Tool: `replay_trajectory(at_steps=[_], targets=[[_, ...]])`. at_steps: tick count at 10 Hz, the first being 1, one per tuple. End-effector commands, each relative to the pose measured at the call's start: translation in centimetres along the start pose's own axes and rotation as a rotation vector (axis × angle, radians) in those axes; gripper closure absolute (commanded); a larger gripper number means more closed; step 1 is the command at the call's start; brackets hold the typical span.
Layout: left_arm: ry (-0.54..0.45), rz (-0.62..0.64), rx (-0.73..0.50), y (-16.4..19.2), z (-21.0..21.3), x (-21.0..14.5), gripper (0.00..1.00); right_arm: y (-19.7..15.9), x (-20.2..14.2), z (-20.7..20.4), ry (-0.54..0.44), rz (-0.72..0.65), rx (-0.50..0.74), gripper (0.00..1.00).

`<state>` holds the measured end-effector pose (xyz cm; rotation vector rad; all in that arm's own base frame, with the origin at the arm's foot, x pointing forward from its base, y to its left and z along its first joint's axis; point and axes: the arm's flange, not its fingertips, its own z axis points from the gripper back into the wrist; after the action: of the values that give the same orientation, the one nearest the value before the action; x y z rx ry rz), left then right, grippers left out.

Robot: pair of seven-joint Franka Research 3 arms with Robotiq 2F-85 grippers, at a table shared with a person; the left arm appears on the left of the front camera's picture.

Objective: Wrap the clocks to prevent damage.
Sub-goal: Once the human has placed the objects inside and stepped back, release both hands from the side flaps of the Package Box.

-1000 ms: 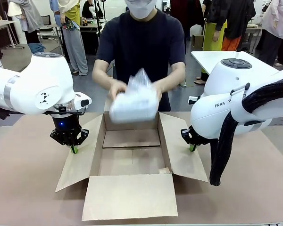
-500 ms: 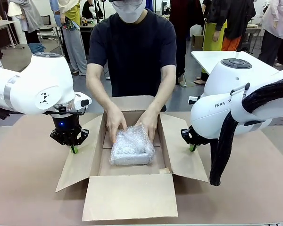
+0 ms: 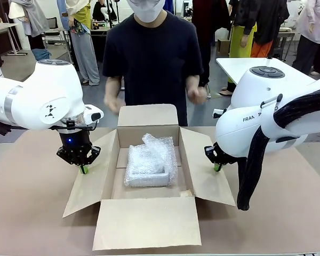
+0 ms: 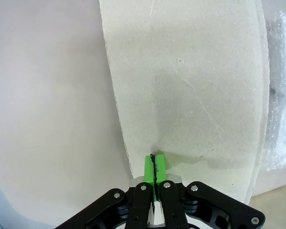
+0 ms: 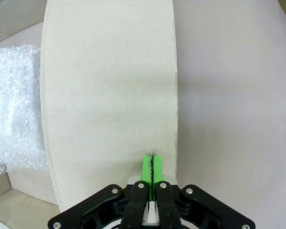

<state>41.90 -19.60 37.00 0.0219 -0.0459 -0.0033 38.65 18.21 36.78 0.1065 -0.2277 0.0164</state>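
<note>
The person's hands (image 3: 196, 95) are pulling up and away from the cardboard box (image 3: 146, 221). Half a second ago they were pressing the bubble-wrapped clock (image 3: 151, 162) down inside it. The bundle is now lying alone on the box floor, toward the far wall, so this clock's wrapping is probably finishing. The wrap is clear, bumpy and crinkled, puffing loosely over a flat rectangular shape. The box is matte brown card, its stiff flaps splaying outward. The robot's left hand (image 3: 84, 169) and right hand (image 3: 218, 167) are staying pinched closed and empty, each pressing down on a side flap of the box.
</note>
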Motion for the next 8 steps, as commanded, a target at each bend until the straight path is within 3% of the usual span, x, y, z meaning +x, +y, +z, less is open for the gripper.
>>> replay_trajectory(at_steps=[1, 2, 4, 5, 6, 8], targets=[[0.0, 0.0, 0.0, 0.0, 0.0, 0.0, 1.0, 0.0, 0.0, 0.0, 0.0, 0.0, 0.0, 0.99], [0.003, -0.116, -0.044, 0.7, 1.4, 0.3, 1.0, -0.9, 0.1, 1.2, -0.116, 0.128, 0.114, 0.99], [-0.028, -0.372, -0.114, 3.5, 5.8, 0.8, 1.0, -4.2, 0.8, 5.8, -0.176, 0.323, 0.149, 0.99], [-0.036, -0.547, -0.072, 4.7, 7.9, 0.6, 1.0, -5.8, 1.0, 8.0, -0.19, 0.426, 0.135, 0.99], [-0.045, -0.667, -0.095, 6.7, 10.2, 0.2, 1.0, -8.0, 0.7, 9.9, -0.16, 0.586, 0.092, 0.99], [-0.11, -0.874, -0.119, 10.7, 14.8, -1.0, 1.0, -12.6, 0.2, 13.6, -0.145, 0.754, 0.054, 0.99]])
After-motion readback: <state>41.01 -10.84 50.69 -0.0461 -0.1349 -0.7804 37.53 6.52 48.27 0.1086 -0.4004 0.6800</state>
